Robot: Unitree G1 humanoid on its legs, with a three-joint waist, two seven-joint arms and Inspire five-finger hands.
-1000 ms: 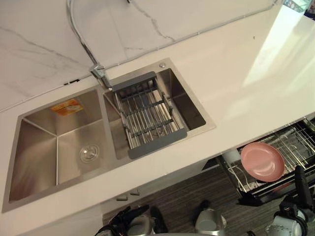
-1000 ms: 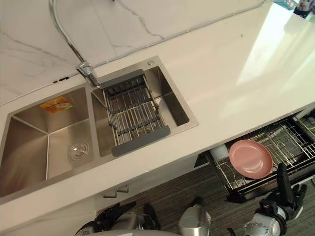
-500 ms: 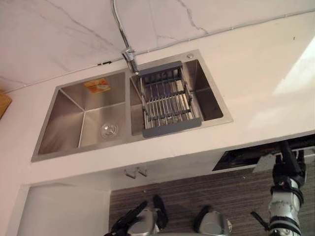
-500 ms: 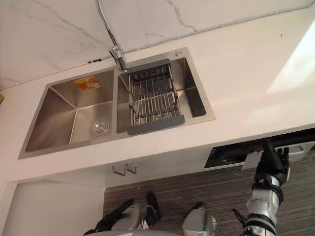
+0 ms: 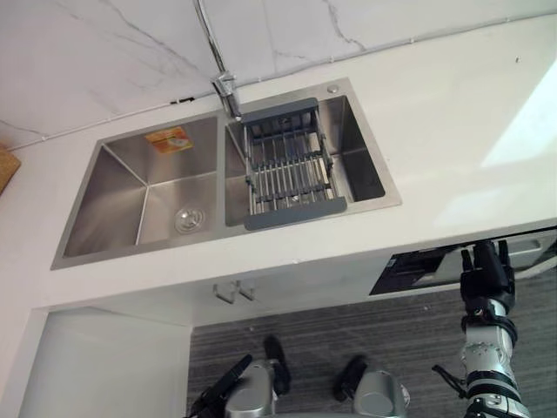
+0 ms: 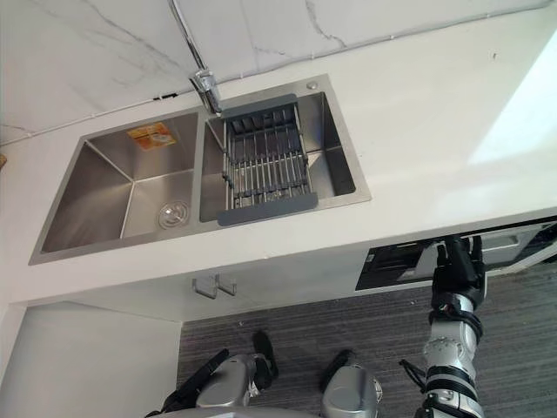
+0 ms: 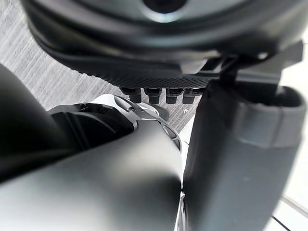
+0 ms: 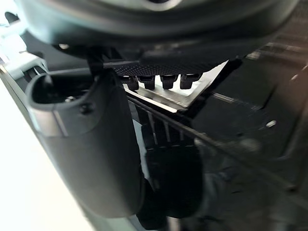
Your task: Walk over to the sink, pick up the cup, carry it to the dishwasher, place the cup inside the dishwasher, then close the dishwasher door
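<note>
White stone countertop [image 5: 452,113] | steel double sink [image 5: 113,200] set in it | dishwasher [image 5: 413,272] under counter, right of sink | drain rack [image 5: 287,165] in right basin | my right hand [image 5: 487,277] at dishwasher front, fingers straight, released | my left hand [image 5: 219,398] low, relaxed

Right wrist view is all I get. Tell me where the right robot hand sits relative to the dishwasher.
Observer: The right robot hand stands fingers straight up at the dishwasher front, just under the countertop edge.
Operator: Report the left robot hand.
Observer: The left robot hand hangs low over the striped floor, fingers straight, holding nothing.
Operator: Check the sink.
Observer: The sink holds a wire rack in its right basin.
</note>
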